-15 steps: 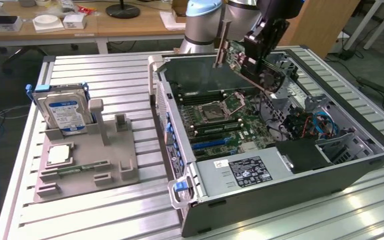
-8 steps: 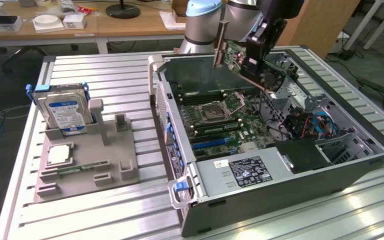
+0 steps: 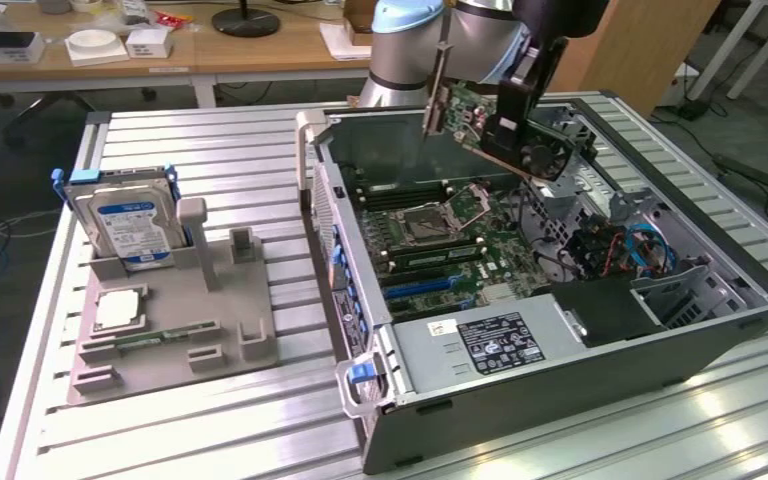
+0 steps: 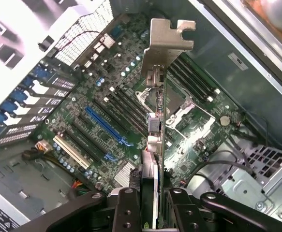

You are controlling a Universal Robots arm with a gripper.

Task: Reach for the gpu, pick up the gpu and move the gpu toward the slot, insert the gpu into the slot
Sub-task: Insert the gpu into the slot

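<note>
Spanning the scene, a slatted metal counter carries an open computer case lying on its side, with the green motherboard facing up. The graphics card hangs tilted in the air above the board, apart from the long blue slot. The fingers are partly closed, clamped on both faces of the card's near edge.

Item: gpu, edge-on, clamped in my gripper, metal bracket outermost. Beyond it: green motherboard, blue slot apart from card.
</note>
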